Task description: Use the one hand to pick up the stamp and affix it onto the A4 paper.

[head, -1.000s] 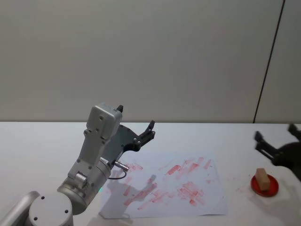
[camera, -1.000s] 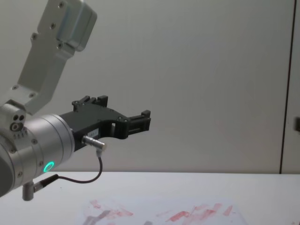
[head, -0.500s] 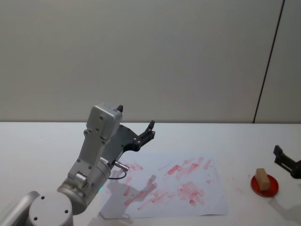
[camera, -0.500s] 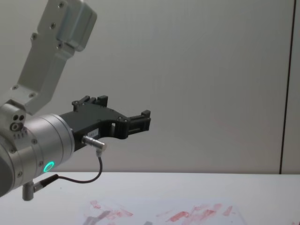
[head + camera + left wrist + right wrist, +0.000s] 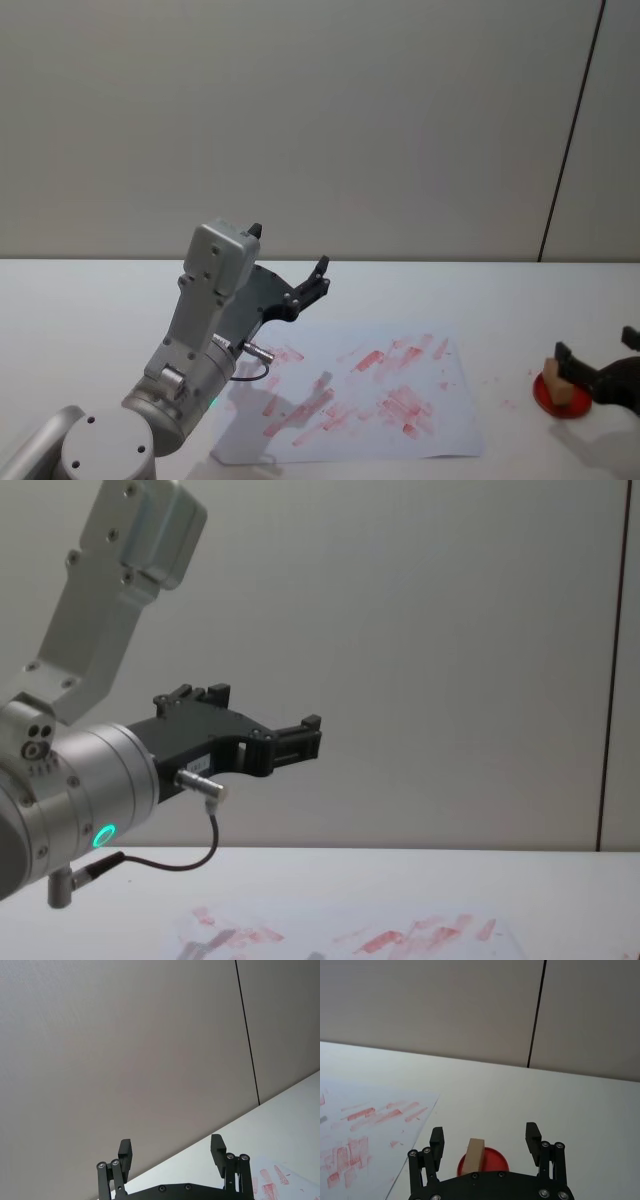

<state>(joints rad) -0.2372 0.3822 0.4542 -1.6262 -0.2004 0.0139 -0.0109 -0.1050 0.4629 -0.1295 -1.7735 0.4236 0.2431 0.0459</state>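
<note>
The right gripper (image 5: 595,347) hung low over the far right of the white table (image 5: 500,300), its claw released and the fingers spread wide. The stamp (image 5: 560,388) stood upright on a small red round pad (image 5: 546,398), just right of the A4 paper (image 5: 380,400) and apart from it. From the right wrist, the right gripper (image 5: 485,1137) was seen with the stamp (image 5: 476,1155) in the gap between its two fingers, nearer one finger than the other. I saw a gap on both sides, so nothing was grasping it. The red pad (image 5: 492,1161) showed beneath the block, and the paper (image 5: 360,1140) lay off to one side, covered in smeared red marks.

The left gripper (image 5: 315,280) was held up in the air above the near left part of the sheet, well away from the stamp. Its claw (image 5: 171,1150) was also released, holding nothing. From chest height the left gripper (image 5: 300,742) pointed rightward above the paper (image 5: 350,935).
</note>
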